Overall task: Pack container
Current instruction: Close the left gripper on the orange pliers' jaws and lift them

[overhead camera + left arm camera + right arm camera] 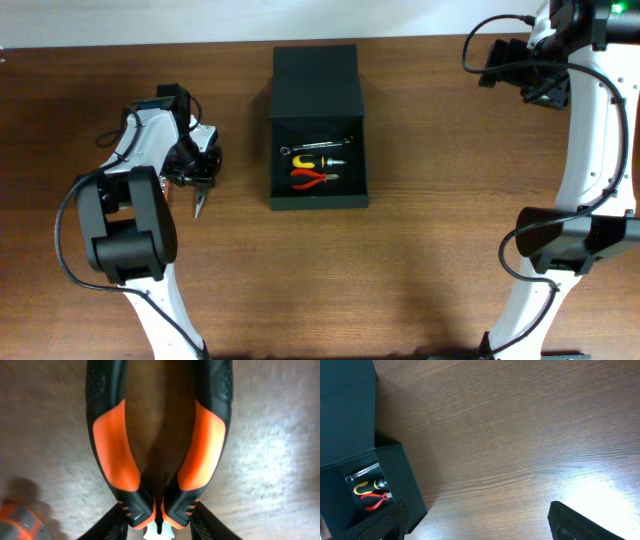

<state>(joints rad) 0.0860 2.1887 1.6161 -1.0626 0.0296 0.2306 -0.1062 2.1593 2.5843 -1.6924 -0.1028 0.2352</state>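
Left gripper (158, 529), at left of the overhead frame, clamps black-and-orange pliers (114, 445) by the head, right gripper (476, 515) gapes wide and empty at upper right, and the open container (318, 199) sits upper centre holding 3 tools (315, 165).

Lab: wooden table (420, 260), 2 robot arms (130, 235)

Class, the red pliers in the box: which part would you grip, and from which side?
Come straight down from above: the box walls block every side. The red pliers lie flat, so probably pinch both handles together near the joint; the yellow tool lies close beside, leaving little room.
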